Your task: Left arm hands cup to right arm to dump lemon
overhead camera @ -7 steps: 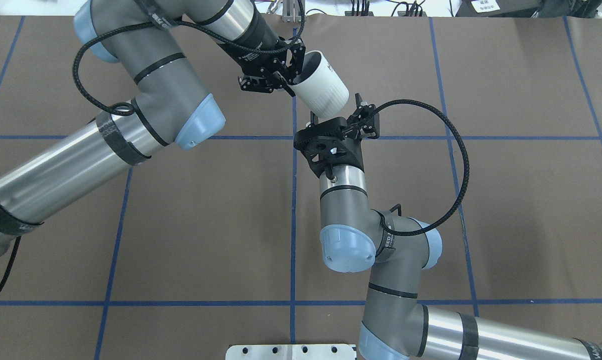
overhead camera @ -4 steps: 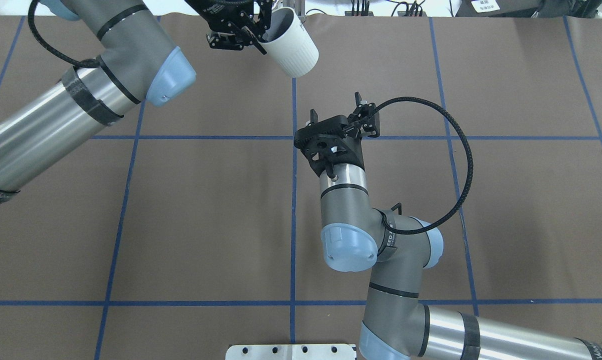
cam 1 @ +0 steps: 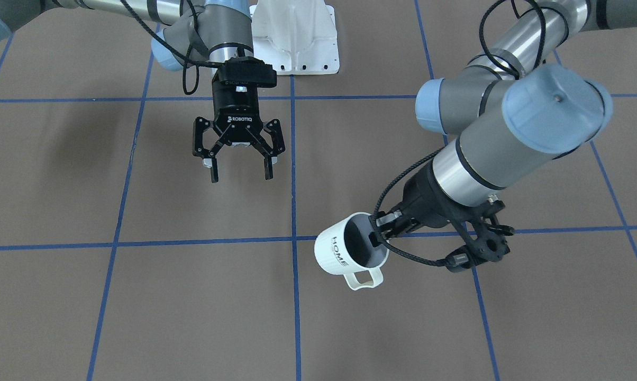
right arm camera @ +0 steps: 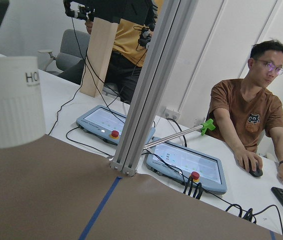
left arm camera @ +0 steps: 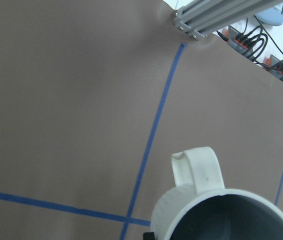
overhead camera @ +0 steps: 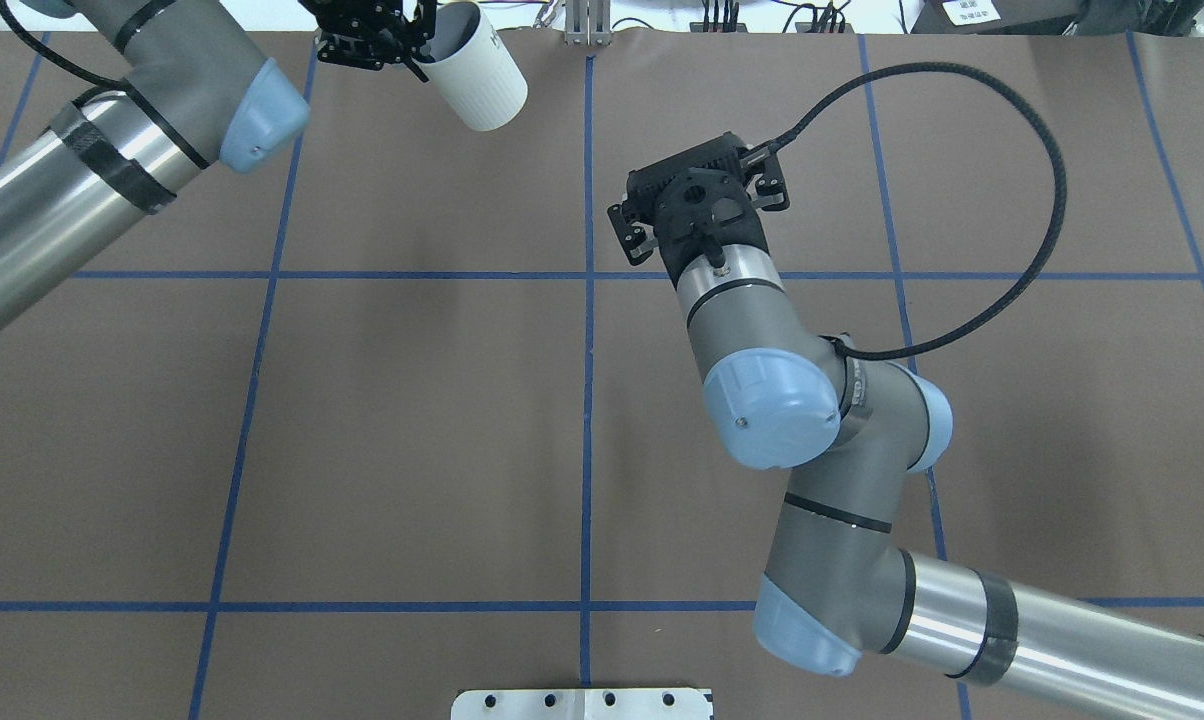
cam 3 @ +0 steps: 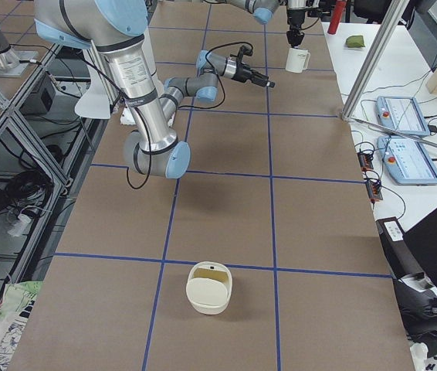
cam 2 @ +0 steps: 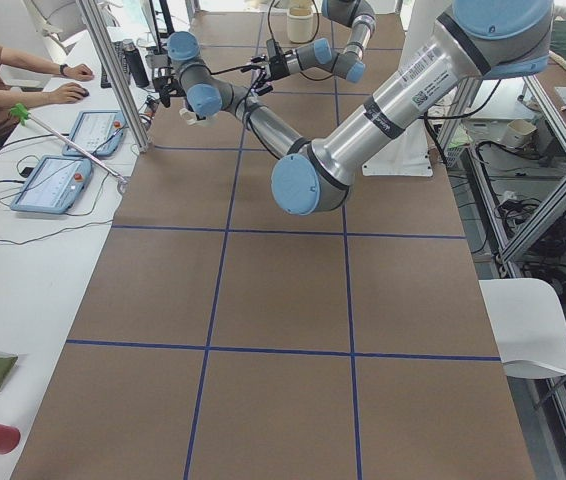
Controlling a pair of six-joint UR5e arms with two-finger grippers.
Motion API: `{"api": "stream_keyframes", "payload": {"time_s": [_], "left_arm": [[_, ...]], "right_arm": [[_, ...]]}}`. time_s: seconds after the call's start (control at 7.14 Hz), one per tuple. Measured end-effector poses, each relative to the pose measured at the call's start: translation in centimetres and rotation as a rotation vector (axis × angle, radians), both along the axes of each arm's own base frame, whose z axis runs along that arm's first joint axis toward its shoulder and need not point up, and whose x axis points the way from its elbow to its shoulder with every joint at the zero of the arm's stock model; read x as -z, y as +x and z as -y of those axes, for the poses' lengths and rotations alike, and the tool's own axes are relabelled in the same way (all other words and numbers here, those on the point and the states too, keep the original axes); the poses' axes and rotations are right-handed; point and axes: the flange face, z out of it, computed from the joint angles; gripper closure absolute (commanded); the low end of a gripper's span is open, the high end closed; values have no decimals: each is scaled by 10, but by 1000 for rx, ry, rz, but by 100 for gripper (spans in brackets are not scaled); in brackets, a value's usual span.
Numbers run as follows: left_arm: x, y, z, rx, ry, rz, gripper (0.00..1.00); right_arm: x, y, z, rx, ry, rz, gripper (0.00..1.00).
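Status: handover already made, from the right gripper to the left. The left gripper (cam 1: 375, 236) pinches the cup (cam 1: 339, 254) by its rim, one finger inside the grey bore and the other outside. The cup is tilted with its handle towards the bottom of the front-facing frame, and "HOME" is readable on the side. In the overhead view the cup sits at the top edge, left of centre, and appears clear of the table (cam 1: 85, 211). The right gripper (cam 1: 240, 175) is in the upper left of the front-facing frame. Its fingers are spread wide and hold nothing, and it is well apart from the cup, with less than a grid square between them. The right wrist camera shows the cup at its left edge, so that gripper seems roughly aimed at it. No lemon shows in any view, and the cup's bottom is hidden, so the contents are unconfirmed. A cream tub (cam 3: 209, 287) sits low in the right-side view, and I cannot tell whether it matters. Done: the cup is taken over by the left arm (cam 1: 509, 132). Left, by my reading: carry the cup away from the right gripper with the left arm, then release it.
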Motion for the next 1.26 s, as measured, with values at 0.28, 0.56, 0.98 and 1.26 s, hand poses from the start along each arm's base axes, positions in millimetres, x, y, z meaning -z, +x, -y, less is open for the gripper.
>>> {"api": "stream_keyframes", "payload": {"time_s": [0.28, 0.56, 0.98, 1.26], "left_arm": [[-25, -36, 7, 61, 32, 35, 100], [-61, -60, -7, 136, 122, 138, 100], [-126, -97, -47, -19, 262, 456, 100], [-202, -120, -89, -185, 284, 560, 100]], "right_arm": [[-18, 53, 43, 125, -108, 92, 0], [-44, 134, 90, 289, -265, 191, 0], [-107, 264, 124, 493, -578, 277, 0], [-161, 319, 117, 543, -745, 287, 0]]}}
